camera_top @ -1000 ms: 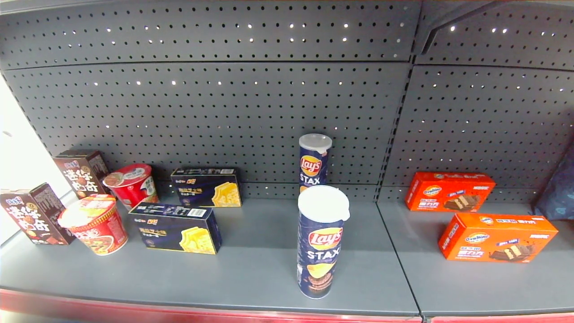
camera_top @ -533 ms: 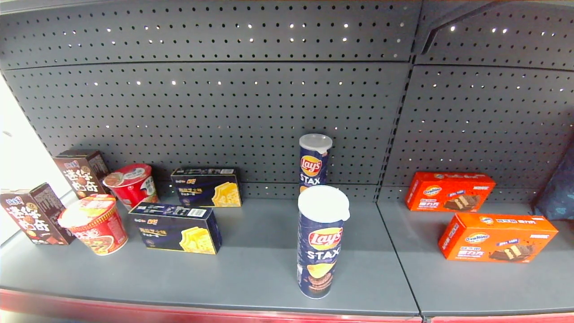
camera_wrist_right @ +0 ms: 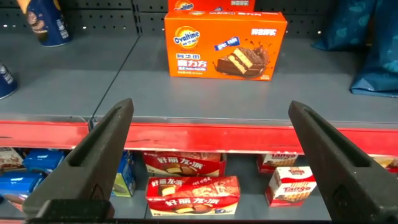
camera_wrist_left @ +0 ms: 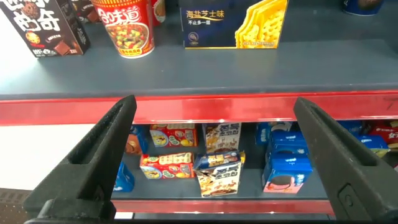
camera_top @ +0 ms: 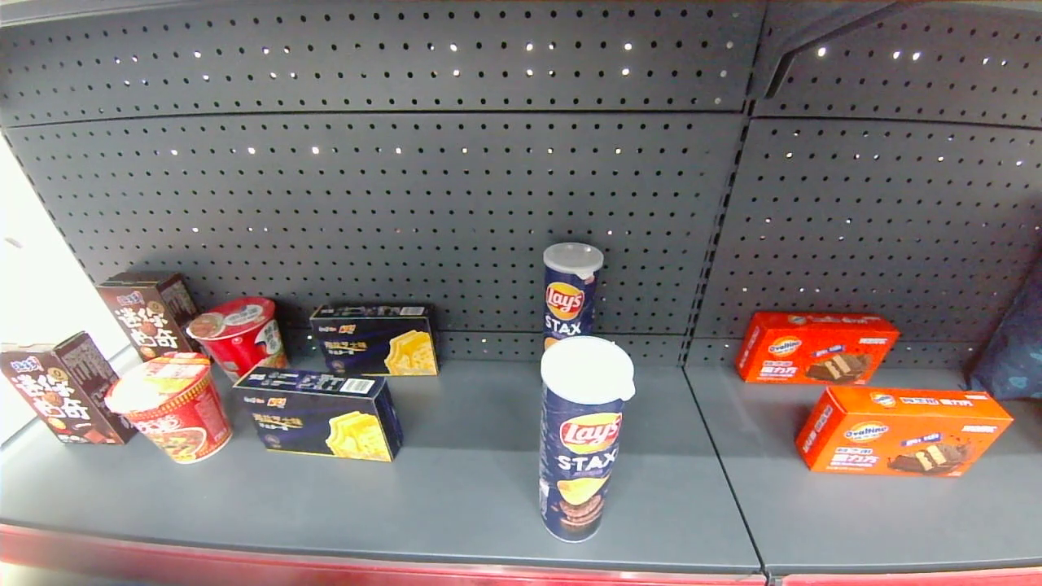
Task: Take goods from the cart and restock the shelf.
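The grey shelf [camera_top: 472,488] carries two tall chips cans, one in front [camera_top: 584,439] and one behind [camera_top: 571,297]. Left of them lie two dark blue boxes [camera_top: 326,415], two red noodle cups [camera_top: 172,409] and two brown boxes [camera_top: 57,387]. Two orange boxes [camera_top: 899,430] lie on the right bay. My left gripper [camera_wrist_left: 211,106] is open and holds nothing, in front of the red shelf edge [camera_wrist_left: 205,107] below a dark blue box [camera_wrist_left: 235,23]. My right gripper [camera_wrist_right: 209,106] is also open and holds nothing, facing the shelf edge [camera_wrist_right: 249,137] below an orange box [camera_wrist_right: 225,45].
A perforated grey back panel [camera_top: 407,203] closes the shelf behind. A dark blue bag [camera_top: 1013,350] sits at the far right. A lower shelf holds several packed boxes [camera_wrist_left: 217,168] and red cake boxes [camera_wrist_right: 193,190]. Bare shelf room lies between the dark blue boxes and the chips cans.
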### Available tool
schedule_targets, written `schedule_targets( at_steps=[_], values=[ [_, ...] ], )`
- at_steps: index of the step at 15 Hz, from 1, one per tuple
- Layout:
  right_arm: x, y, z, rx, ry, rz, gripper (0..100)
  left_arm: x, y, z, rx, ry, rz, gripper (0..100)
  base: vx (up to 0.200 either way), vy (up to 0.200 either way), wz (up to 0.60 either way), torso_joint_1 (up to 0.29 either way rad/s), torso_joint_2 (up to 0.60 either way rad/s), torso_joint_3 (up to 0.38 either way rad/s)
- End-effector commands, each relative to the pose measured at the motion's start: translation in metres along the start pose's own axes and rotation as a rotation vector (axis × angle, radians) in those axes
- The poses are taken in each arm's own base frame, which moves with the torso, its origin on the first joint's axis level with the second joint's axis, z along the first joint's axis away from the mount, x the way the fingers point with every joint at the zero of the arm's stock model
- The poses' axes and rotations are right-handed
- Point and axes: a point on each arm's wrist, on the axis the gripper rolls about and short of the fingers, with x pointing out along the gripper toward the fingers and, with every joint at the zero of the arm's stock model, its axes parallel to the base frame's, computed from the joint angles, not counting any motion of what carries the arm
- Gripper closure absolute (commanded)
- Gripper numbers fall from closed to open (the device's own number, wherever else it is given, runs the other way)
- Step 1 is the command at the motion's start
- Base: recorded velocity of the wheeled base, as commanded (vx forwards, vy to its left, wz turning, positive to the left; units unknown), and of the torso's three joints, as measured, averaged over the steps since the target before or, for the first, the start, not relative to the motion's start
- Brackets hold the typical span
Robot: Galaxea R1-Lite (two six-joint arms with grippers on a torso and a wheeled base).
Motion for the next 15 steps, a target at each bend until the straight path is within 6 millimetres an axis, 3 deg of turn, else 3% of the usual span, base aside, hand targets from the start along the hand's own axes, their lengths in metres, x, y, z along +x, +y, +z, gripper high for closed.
schedule_targets(
  at_steps=[1,3,15],
  values=[
    [0.0002,0.0000,0.0001,0.000,0.002,0.002,0,0.0002,0.0000,0.0000,0.000,0.003,0.001,0,0.000,0.000,0.00,0.000,0.00,0.000],
    [0.0002,0.0001,0.0001,0.000,0.002,0.004,0,0.0002,0.0000,0.0001,-0.002,0.002,0.001,0,0.000,0.200,0.00,0.005,0.00,0.005],
    [0.0002,0.0001,0.0001,-0.019,0.002,0.005,0,0.0002,-0.0004,0.0000,0.007,0.003,-0.016,0,0.000,0.000,0.00,0.000,0.00,0.000]
  ],
)
